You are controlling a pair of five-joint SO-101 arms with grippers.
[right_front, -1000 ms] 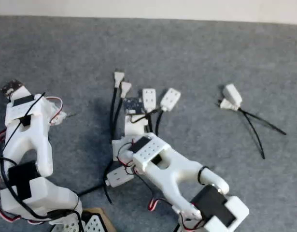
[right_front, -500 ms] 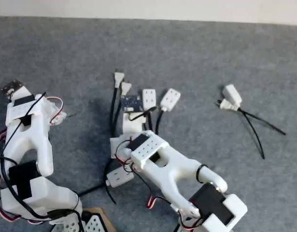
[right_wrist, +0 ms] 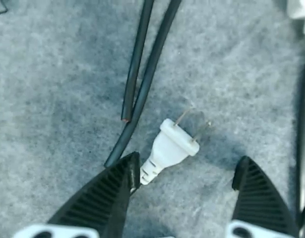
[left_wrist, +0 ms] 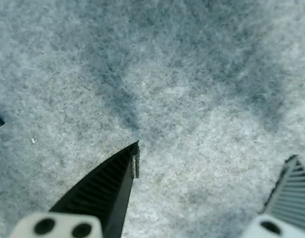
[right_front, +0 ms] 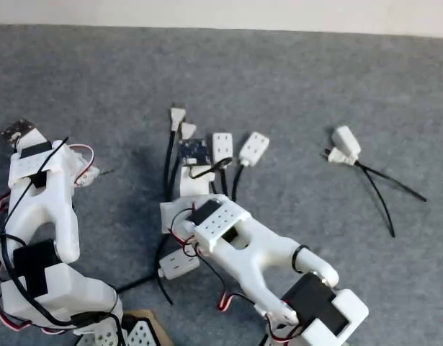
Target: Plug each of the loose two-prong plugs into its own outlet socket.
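Right jaws gape over a white plug (right_wrist: 171, 142) beside two black cables (right_wrist: 152, 64); left jaws gape over carpet (left_wrist: 192, 74).

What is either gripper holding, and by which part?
Nothing: the right gripper stands open over a loose white plug on the carpet; the left gripper is open above carpet.

This is looking like a robotics lab or maker's bench: two white printed arms, the left arm (right_front: 41, 209) and the right arm (right_front: 250, 252), are sitting on a grey felt-covered table (right_front: 293, 79). Their servo wires (right_front: 179, 238) are hanging bare, and outlet sockets (right_front: 222, 148) on short cords are lying loose.
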